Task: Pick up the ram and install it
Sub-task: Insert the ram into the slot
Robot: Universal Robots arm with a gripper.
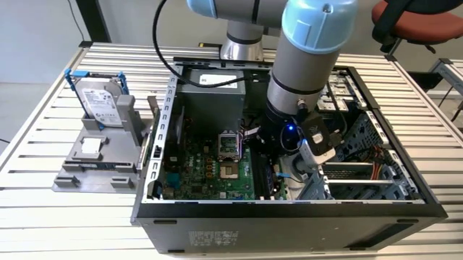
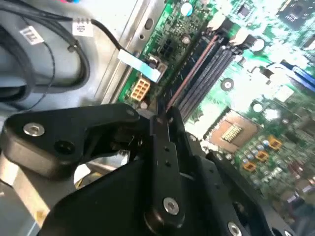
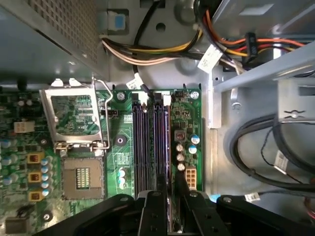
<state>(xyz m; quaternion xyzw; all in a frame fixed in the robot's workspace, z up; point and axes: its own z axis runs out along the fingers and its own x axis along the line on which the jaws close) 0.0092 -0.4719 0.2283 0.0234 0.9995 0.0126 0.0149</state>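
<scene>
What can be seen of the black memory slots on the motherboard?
The memory slots are long, narrow channels that look like black plastic. They lie parallel, side by side, flat on the green motherboard. Pale latches cap the ends away from the gripper. The slots run alongside the open CPU socket, apart from it. The gripper hangs over their middle and hides part of it, so whether anything sits in a slot there cannot be told.
</scene>
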